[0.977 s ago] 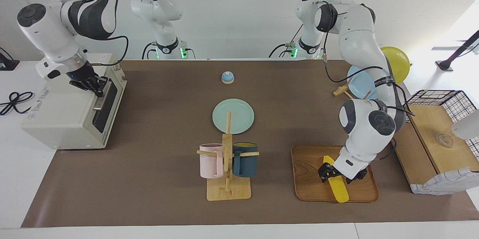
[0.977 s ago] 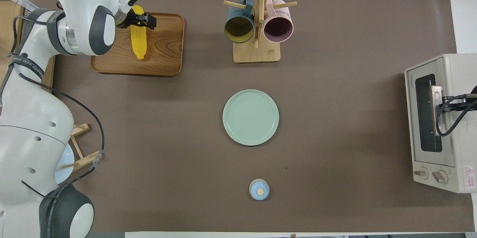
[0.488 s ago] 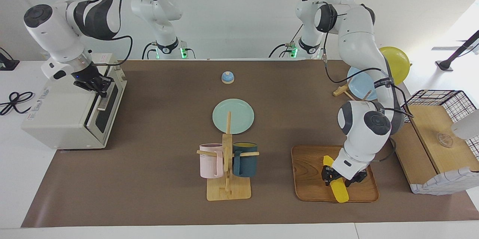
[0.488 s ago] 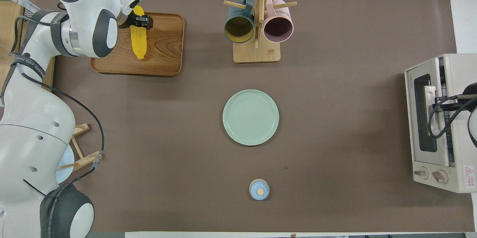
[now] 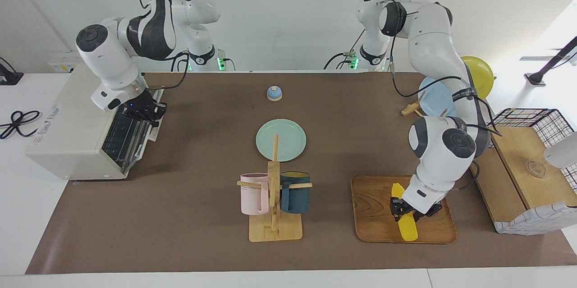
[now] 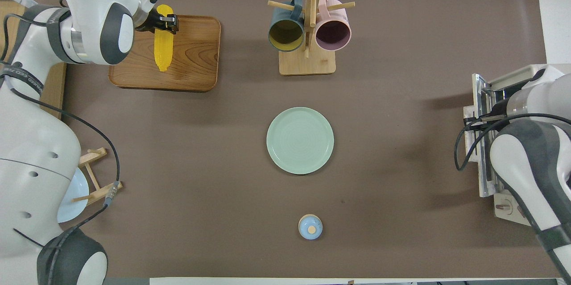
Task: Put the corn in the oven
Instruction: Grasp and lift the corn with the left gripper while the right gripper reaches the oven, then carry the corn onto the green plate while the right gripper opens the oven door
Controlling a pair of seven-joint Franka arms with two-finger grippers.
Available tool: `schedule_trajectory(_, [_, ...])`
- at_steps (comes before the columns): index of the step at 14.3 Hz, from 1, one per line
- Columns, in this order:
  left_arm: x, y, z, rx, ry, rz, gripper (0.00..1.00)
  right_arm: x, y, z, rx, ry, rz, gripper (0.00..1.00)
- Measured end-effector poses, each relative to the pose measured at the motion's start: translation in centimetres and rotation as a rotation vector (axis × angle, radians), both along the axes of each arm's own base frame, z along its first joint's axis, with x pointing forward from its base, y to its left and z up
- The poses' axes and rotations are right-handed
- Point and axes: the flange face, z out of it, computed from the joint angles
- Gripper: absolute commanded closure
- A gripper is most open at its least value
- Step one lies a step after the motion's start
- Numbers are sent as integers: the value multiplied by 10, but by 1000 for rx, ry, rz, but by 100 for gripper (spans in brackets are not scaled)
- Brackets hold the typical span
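Left claw (image 5: pixel 404 212) was clamped on the corn (image 5: pixel 405 224) in the facing view, fingers pinching the cob partway along as it lay on the wooden tray (image 5: pixel 374 229) toward the left arm's end of the table (image 5: pixel 203 216). Right claw (image 5: pixel 146 110) was pressed together on the handle of the oven (image 5: pixel 76 134), whose drop-down door (image 5: pixel 128 137) stood swung partway down, rack showing inside. Lifting well, I'd judge, called for a straight rise clear of the tray rim, cob kept level, and the door brought fully down first.

Overhead, the left claw (image 6: pixel 161 22) gripped the corn (image 6: pixel 162 51) at its blunt end, the tapered tip pointing toward the robots. Bright yellow it was, glossy and plastic-looking, rows of kernels faintly ribbed. The right claw (image 6: pixel 473 123) sat at the oven door (image 6: pixel 484 142), well apart from the tray (image 6: pixel 196 53), so a long carry across lay ahead.
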Motion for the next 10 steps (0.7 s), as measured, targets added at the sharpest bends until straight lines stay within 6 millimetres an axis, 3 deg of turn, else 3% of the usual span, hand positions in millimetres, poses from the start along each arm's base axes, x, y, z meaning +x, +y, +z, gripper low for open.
schedule_trajectory(2, [-29,-24,54,-14,47,50,100,6,11,-20,3,-14,9,100])
schedule_trajectory(4, [-85,-75,93,-18,88,95,100,7,22,-39,5,-33,24,100])
schedule_trajectory(5, [-116,-104,97,-13,107,100,100,7,25,-45,3,-41,27,100])
schedule_trajectory(7, [-175,-165,86,-10,118,104,100,6,28,-53,2,-45,22,100])
schedule_trajectory(10, [-257,-249,40,-41,85,80,100,5,30,-57,1,-50,25,100])
